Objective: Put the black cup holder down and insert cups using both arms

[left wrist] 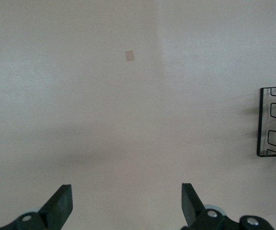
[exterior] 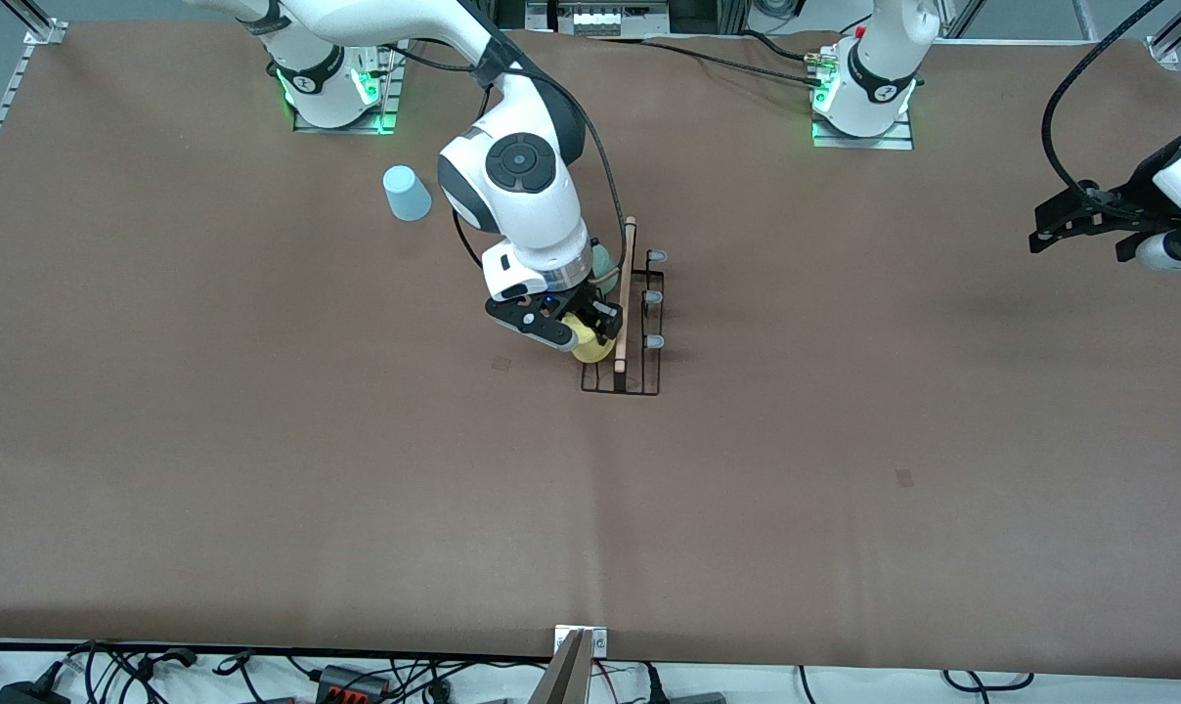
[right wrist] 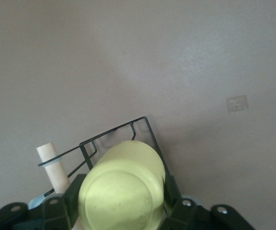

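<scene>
The black cup holder (exterior: 639, 323) stands near the middle of the brown desk (exterior: 845, 440), its wooden rod (exterior: 627, 293) running along the top and three grey-tipped prongs (exterior: 653, 295) showing on the side toward the left arm's end; the prongs on its other side are hidden by the right arm's wrist. A yellow cup (exterior: 590, 342) sits bottom-out against the rack at the end nearer the front camera, with the right claw (exterior: 573, 328) around it: the right wrist view shows a black finger (right wrist: 170, 189) on each side of the cup's rounded base (right wrist: 121, 191), though whether the pads press on it or stand just off it cannot be made out. Only a sliver of a pale green cup (exterior: 602, 264) peeks out between the right wrist and the rod, farther from the front camera. A light blue cup (exterior: 407, 193) rests upside down on the desk toward the right arm's end, well apart from the rack. The left claw (exterior: 1079, 223) waits at the left arm's end of the desk, partly cut off by the frame edge, its fingers (left wrist: 61, 203) spread wide over bare surface and holding nothing; its wrist view catches one corner of the rack.
</scene>
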Controlling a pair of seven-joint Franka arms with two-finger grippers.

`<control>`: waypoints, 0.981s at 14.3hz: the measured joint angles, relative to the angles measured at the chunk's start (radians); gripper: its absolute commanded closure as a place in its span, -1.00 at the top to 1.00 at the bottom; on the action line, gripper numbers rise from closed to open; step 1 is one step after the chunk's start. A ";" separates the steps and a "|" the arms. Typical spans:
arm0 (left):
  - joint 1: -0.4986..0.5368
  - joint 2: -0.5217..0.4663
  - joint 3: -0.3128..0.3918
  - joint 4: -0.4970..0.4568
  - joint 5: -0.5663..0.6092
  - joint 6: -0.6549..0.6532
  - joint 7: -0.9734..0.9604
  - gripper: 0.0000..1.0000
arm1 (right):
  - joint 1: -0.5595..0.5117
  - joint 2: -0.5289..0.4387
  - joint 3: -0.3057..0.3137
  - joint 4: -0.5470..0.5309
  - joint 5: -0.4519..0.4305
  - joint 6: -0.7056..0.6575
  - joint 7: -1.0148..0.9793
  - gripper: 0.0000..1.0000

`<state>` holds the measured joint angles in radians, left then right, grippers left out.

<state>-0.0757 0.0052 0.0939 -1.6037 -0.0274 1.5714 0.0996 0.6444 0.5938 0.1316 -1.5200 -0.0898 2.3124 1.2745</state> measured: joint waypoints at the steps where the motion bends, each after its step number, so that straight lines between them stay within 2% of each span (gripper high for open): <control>1: 0.000 0.000 0.000 0.000 0.000 0.000 0.000 1.00 | -0.001 0.002 -0.002 0.000 -0.001 0.000 0.000 1.00; 4: 0.000 0.000 0.000 0.000 0.000 0.000 0.000 1.00 | -0.018 -0.017 -0.010 0.016 -0.002 -0.024 -0.004 1.00; 6: 0.000 0.000 0.000 0.000 0.000 0.000 0.000 1.00 | -0.072 -0.069 -0.007 0.023 -0.002 -0.119 -0.091 1.00; 10: -0.001 0.000 0.000 0.000 0.000 0.000 0.000 1.00 | -0.283 -0.231 0.013 0.011 0.031 -0.343 -0.434 1.00; 14: -0.001 0.001 0.001 0.001 0.000 0.000 0.000 1.00 | -0.517 -0.344 0.013 -0.003 0.066 -0.512 -0.779 1.00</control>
<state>-0.0765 0.0059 0.0950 -1.6032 -0.0274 1.5713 0.0995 0.1275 0.2494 0.1446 -1.5228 -0.0235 1.8005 0.4960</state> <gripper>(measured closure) 0.000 0.000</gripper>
